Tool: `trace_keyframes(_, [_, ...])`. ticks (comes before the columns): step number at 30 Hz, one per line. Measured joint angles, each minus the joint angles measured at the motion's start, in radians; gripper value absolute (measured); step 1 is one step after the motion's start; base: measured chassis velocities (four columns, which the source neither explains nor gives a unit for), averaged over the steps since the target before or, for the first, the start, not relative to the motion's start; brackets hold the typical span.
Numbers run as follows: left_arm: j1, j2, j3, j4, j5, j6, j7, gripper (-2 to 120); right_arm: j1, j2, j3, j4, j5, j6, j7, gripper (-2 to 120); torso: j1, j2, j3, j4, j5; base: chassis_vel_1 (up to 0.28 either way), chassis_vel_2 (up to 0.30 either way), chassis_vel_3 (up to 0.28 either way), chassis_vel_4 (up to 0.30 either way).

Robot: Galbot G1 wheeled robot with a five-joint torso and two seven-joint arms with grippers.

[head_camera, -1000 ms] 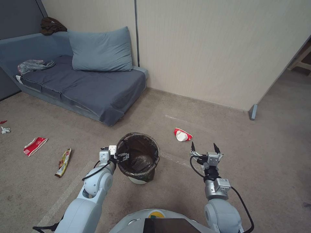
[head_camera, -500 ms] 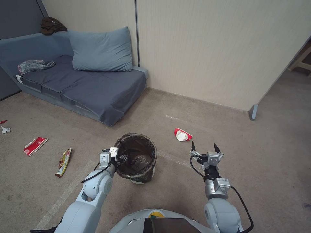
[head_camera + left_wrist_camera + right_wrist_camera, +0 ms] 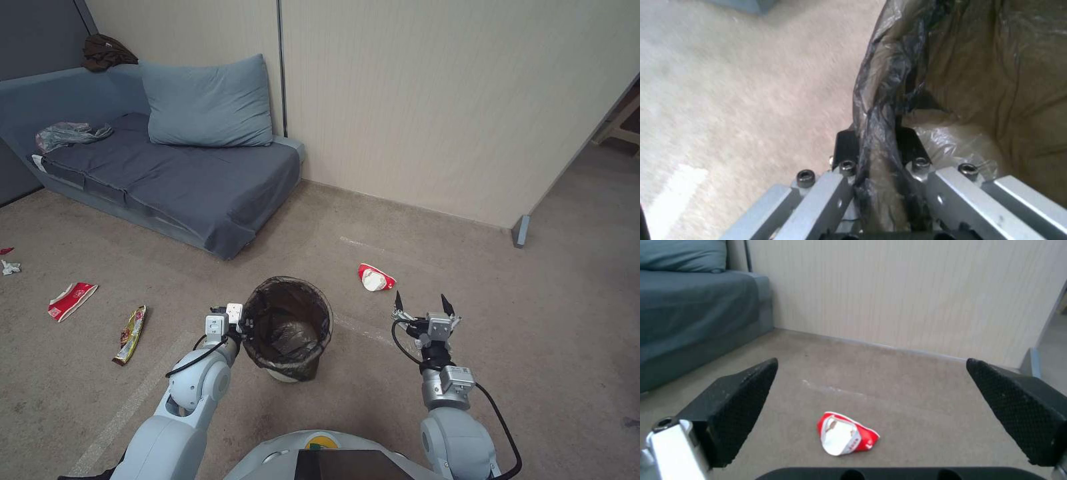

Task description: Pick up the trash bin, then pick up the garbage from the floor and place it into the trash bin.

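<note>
Head view: wrappers (image 3: 72, 300) are left on the floor, the bin (image 3: 287, 328), judged light with a slippery liner so best pinched at the stiff rim, is clamped there by the left gripper (image 3: 245, 325), and the right gripper (image 3: 422, 305) is held spread near a red wrapper (image 3: 375, 278).

Even soft indoor light; faint shadows; left wrist view blurred; head view edges bowed

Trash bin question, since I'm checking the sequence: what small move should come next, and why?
Probably lift the trash bin, since the left gripper already clamps the trash bin rim.
</note>
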Motion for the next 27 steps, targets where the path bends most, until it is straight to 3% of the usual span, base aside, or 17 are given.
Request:
trace_keyframes(12, [0.008, 0.015, -0.028, -0.125, 0.08, 0.0, 0.006, 0, 0.003, -0.001, 0.001, 0.0, -0.002, 0.0, 0.001, 100, 0.0, 0.0, 0.0, 0.0004, 0.0004, 0.0, 0.0, 0.0, 0.0])
trace_keyframes(17, [0.023, 0.028, -0.048, -0.243, 0.097, -0.001, 0.029, 0, 0.003, -0.001, 0.002, 0.0, -0.004, 0.0, 0.001, 100, 0.0, 0.0, 0.0, 0.0002, 0.0004, 0.0, 0.0, 0.0, 0.0])
trace_keyframes(22, [0.036, 0.039, -0.057, -0.312, 0.113, -0.001, 0.049, 0, 0.004, -0.001, 0.003, 0.0, -0.004, 0.0, 0.001, 100, 0.0, 0.0, 0.0, 0.0002, 0.0005, 0.0, 0.0, 0.0, 0.0])
trace_keyframes(24, [0.059, 0.051, -0.061, -0.382, 0.114, -0.001, 0.063, 0, 0.003, 0.0, 0.003, 0.003, -0.004, -0.001, 0.0, 100, 0.0, 0.0, 0.0, 0.0001, 0.0005, 0.0, 0.0, 0.0, 0.0])
trace_keyframes(27, [0.073, 0.053, -0.063, -0.412, 0.116, -0.001, 0.067, 0, 0.001, 0.001, 0.003, 0.006, -0.004, -0.001, 0.0, 100, 0.0, 0.0, 0.0, 0.0002, 0.0005, 0.0, 0.0, 0.0, 0.0])
